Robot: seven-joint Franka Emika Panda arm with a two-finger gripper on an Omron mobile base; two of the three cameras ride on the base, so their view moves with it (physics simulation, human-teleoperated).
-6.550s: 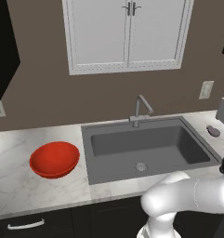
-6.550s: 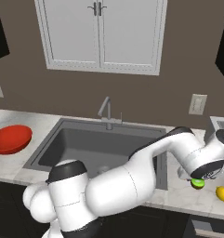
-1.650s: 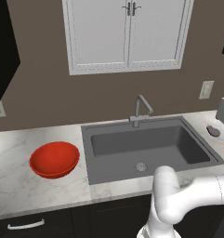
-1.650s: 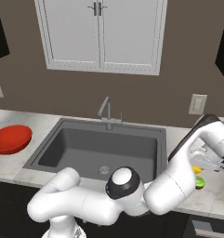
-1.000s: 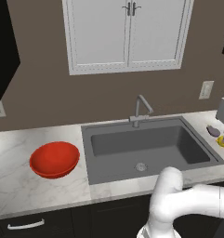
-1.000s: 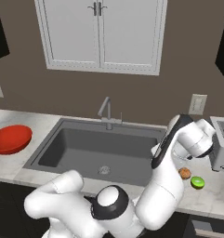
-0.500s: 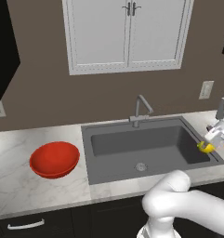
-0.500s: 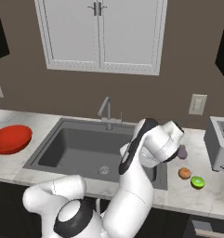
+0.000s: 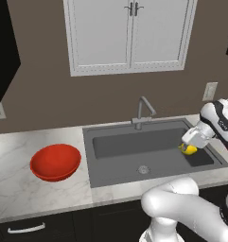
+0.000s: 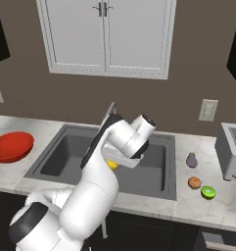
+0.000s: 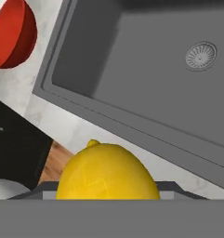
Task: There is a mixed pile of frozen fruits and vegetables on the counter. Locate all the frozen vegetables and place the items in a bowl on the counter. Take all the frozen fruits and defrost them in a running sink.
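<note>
The marbled worktop [image 9: 21,189] carries the dark sink [image 9: 134,158] and, left of it, the red bowl [image 9: 55,162]. Above the basin's right part, the pincer [image 9: 188,147] grips the yellow piece [image 11: 107,173]. The purple-grey piece [image 10: 191,160], orange piece [image 10: 194,183] and green piece [image 10: 207,192] lie right of the sink.

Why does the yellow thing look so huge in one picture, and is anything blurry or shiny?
Hand view: the yellow piece sits right at the lens, so it looms large; edges stay sharp. Left base view: the bowl shows a soft sheen. Right base view: even light, faint shading inside the sink.
</note>
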